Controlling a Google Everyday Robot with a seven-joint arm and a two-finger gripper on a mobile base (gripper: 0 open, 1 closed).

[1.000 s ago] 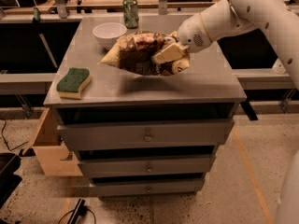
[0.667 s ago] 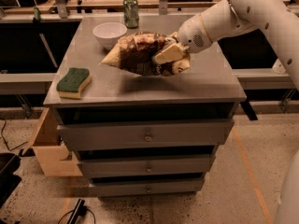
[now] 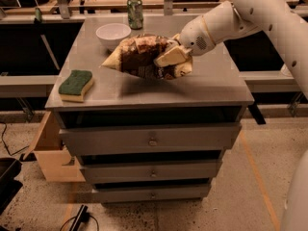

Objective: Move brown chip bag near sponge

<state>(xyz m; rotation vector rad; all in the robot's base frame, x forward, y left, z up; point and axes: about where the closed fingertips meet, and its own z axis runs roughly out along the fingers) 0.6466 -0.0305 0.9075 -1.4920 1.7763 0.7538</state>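
Note:
The brown chip bag (image 3: 137, 57) is crinkled, dark brown with tan-yellow ends. It hangs tilted a little above the grey cabinet top (image 3: 211, 81), casting a shadow below it. My gripper (image 3: 171, 57) is opening at the bag's right part, its cream fingers (image 3: 166, 57) still over the foil. The white arm comes in from the upper right. The sponge (image 3: 76, 84), yellow with a dark green top, lies near the front left corner of the top, well left of the bag.
A white bowl (image 3: 113, 33) stands at the back left, just behind the bag's left tip. A green can (image 3: 135, 12) stands behind it at the back edge. Drawers sit below the top. A wooden box (image 3: 48, 153) is on the floor at left.
The bag and gripper have hardly moved. The sponge, bowl and can have not moved.

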